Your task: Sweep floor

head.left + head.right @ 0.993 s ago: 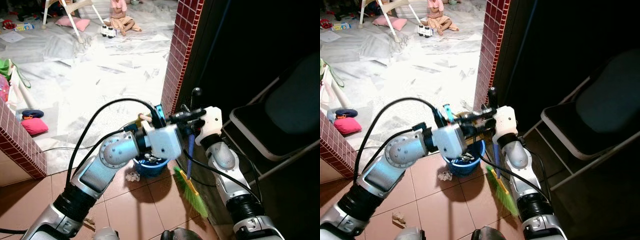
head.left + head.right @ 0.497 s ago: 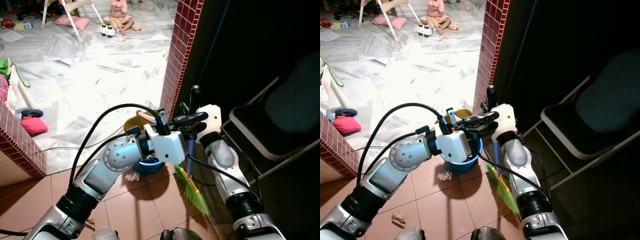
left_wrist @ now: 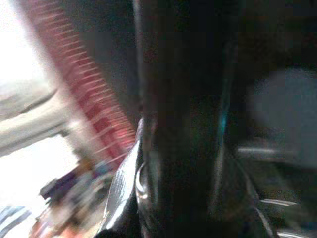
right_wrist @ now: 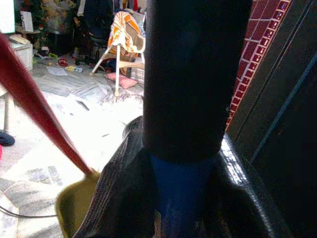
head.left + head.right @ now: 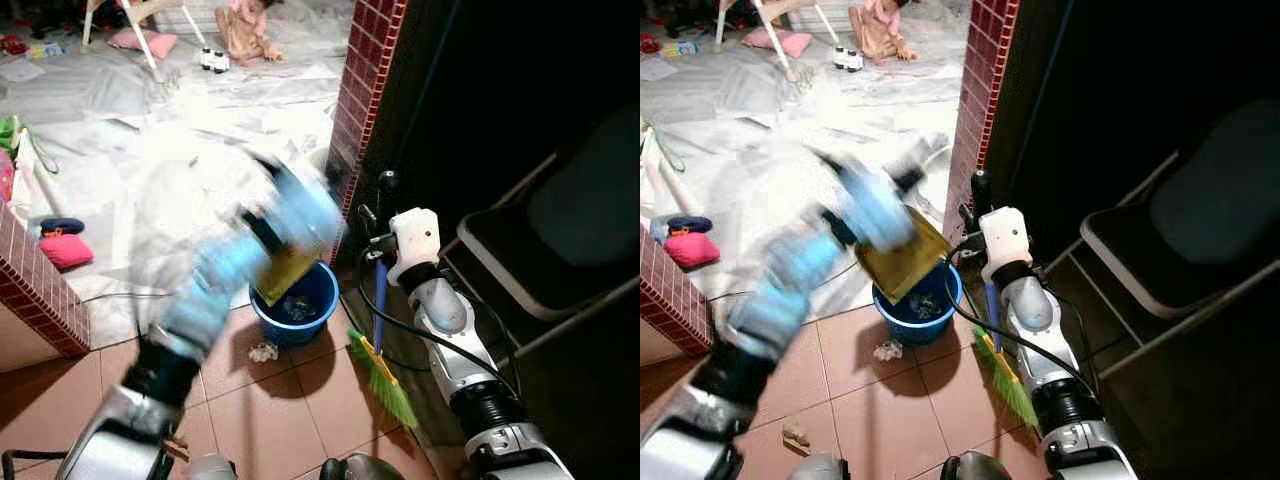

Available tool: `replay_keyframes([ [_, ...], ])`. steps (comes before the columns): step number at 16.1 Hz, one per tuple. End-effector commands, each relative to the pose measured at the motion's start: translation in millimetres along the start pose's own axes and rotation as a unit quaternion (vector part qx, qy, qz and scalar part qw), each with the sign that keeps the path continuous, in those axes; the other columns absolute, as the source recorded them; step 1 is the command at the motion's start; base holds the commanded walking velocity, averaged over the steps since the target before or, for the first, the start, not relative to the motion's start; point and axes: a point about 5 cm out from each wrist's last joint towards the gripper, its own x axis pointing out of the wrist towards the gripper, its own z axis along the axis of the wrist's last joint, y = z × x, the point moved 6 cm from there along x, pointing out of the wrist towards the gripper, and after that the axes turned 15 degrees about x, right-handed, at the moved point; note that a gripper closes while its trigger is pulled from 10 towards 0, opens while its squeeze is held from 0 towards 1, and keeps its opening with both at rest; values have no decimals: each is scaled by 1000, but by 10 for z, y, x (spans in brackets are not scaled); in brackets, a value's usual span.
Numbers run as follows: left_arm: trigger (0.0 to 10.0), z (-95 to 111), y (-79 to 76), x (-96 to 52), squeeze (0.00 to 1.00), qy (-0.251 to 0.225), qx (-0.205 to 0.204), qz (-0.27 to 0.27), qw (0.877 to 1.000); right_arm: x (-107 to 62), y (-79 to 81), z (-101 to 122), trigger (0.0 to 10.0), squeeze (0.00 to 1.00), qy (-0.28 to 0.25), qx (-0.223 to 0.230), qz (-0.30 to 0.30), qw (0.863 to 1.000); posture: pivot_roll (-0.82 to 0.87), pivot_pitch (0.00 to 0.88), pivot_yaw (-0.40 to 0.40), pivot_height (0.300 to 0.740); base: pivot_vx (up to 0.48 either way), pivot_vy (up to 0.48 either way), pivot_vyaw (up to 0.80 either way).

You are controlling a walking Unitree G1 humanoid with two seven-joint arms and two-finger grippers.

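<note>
A dark folding chair (image 5: 570, 240) stood at the robot's right beside a red brick pillar (image 5: 365, 90). The left arm, blurred, tilted a yellow dustpan (image 5: 902, 262) over the blue bucket (image 5: 296, 305) on the tiled floor (image 5: 270, 410); whether the left claw (image 5: 880, 215) was open could not be told. The right claw (image 5: 385, 262) was closed around the blue broom handle (image 4: 181, 198), green bristles (image 5: 385, 380) touching the floor. The right wrist view showed the dustpan's red handle (image 4: 34, 109). A crumpled scrap (image 5: 263, 352) lay beside the bucket.

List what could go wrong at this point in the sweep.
The yellow dustpan hangs tilted over the blue bucket's rim while the left arm is motion-blurred, so debris may miss and fall beside the scrap on the tiles. The broom, held by the right gripper, could knock the bucket.
</note>
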Motion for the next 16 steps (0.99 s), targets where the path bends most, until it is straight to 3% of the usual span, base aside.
replay_keyframes([
  [1, 10000, 165, 308, 95, 0, -28, 1, 59, 998, 66, -3, 170, 10000, 0, -31, -14, 5, 999, 23, 20, -116, 740, 0, 0, 0],
  [4, 10000, 172, 729, 134, 0, -22, -35, 133, 990, 84, 7, 162, 10000, 0, -31, -12, 5, 999, 32, 14, -117, 740, 0, 0, 0],
  [7, 10000, 213, 1366, 86, 0, -19, -73, 249, 966, 106, 12, 154, 10000, 0, -32, -10, 4, 999, 45, 2, -114, 740, 0, 0, 0],
  [8, 10000, 220, 1448, 70, 0, -18, -73, 262, 962, 109, 12, 150, 10000, 0, -32, -10, 4, 999, 49, 0, -115, 740, 0, 0, 0],
  [10, 10000, 270, 1782, -15, 0, -23, -79, 313, 946, 113, 18, 141, 10000, 0, -32, -9, 3, 999, 52, 0, -114, 740, 0, 0, 0],
  [12, 10000, 259, 1910, -71, 0, -17, -78, 333, 940, 119, 19, 135, 10000, 0, -32, -9, 2, 999, 58, 0, -113, 740, 0, 0, 0],
  [14, 10000, 124, 2075, -253, 0, 39, -26, 354, 934, 123, 22, 126, 10000, 0, -33, -7, 0, 999, 67, 0, -111, 740, 0, 0, 0],
  [16, 10000, -92, 2041, -451, 0, 101, 21, 352, 930, 118, 28, 108, 10000, 0, -32, -7, -1, 999, 77, 0, -108, 740, 0, 0, 0],
])
